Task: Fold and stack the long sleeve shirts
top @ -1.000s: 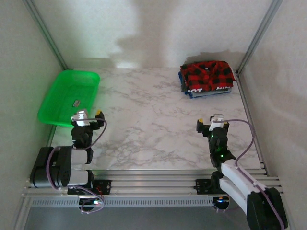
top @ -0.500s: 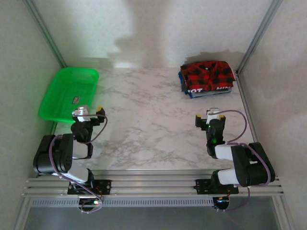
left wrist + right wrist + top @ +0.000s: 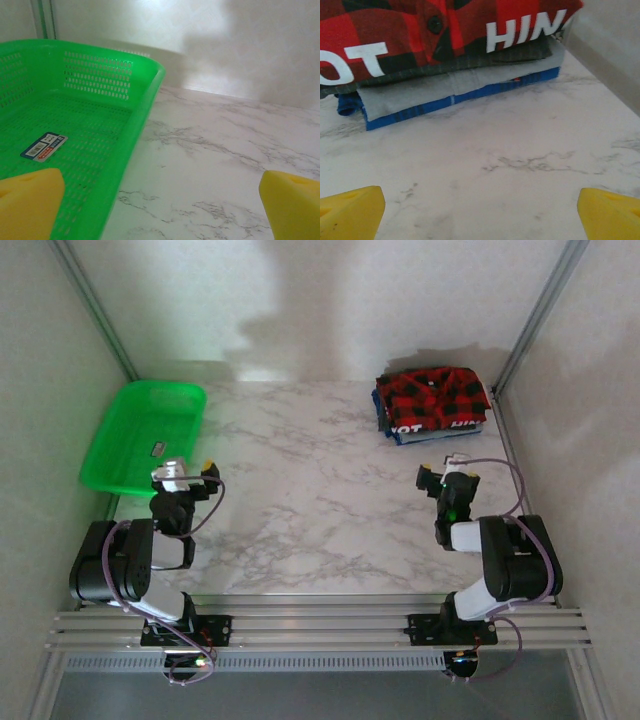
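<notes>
At the far right corner of the surface (image 3: 300, 500), the plaid shirt (image 3: 432, 397) tops the folded stack (image 3: 438, 430), long axis crosswise. It lies straight ahead of the right tool (image 3: 446, 473), which is open and empty; the left tool (image 3: 186, 478), likewise open, stands well apart.

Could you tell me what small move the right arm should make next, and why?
Probably draw the open, empty right gripper back to rest: the plaid shirt already lies folded atop the grey garment and blue garment, and the green basket holds no shirt.
</notes>
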{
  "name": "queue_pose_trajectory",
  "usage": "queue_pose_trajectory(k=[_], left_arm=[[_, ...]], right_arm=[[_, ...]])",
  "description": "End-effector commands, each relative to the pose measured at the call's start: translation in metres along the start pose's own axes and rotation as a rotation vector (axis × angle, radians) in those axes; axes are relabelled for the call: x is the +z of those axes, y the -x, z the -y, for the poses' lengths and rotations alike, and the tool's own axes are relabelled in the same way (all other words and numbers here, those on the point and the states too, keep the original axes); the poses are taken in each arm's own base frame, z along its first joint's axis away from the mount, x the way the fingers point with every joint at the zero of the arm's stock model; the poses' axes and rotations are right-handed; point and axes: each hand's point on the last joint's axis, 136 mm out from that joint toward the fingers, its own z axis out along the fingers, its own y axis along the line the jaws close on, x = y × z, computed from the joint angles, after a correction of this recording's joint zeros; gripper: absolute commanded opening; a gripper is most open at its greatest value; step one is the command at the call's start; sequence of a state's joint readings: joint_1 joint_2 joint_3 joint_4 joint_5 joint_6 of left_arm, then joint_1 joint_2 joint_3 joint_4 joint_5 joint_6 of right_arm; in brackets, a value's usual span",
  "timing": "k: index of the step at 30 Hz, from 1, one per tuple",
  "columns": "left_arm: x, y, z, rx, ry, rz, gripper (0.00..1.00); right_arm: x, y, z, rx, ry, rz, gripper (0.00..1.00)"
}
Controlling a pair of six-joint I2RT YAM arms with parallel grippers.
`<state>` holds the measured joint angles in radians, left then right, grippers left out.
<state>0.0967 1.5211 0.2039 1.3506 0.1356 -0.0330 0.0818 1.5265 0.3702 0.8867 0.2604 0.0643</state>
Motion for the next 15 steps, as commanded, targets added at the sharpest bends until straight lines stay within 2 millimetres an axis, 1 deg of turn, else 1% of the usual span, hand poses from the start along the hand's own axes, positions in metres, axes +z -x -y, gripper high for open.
queue_pose_trajectory(k=[1,5,7,9,12,15], left_arm=[[0.003,-0.011,-0.005,-0.017,0.04,-0.044,0.99],[0.003,-0.011,-0.005,-0.016,0.041,-0.045,0.99],[0.003,-0.011,-0.005,-0.017,0.039,-0.045,1.0],[0.003,-0.011,-0.005,-0.016,0.041,-0.045,1.0],[0.004,-0.011,-0.01,-0.02,0.078,-0.045,1.0],[0.004,-0.011,-0.009,-0.017,0.08,-0.044,1.0]], right_arm=[[0.002,-0.008,-0.002,-0.012,-0.001,-0.032,0.99],[0.002,-0.007,-0.003,-0.012,0.001,-0.033,0.99],[0.002,-0.007,-0.008,-0.026,0.03,-0.038,0.99],[0.003,-0.009,-0.018,-0.045,0.093,-0.055,0.99],[0.003,-0.008,-0.018,-0.045,0.099,-0.055,0.99],[0.003,-0.008,-0.018,-0.044,0.1,-0.054,0.99]])
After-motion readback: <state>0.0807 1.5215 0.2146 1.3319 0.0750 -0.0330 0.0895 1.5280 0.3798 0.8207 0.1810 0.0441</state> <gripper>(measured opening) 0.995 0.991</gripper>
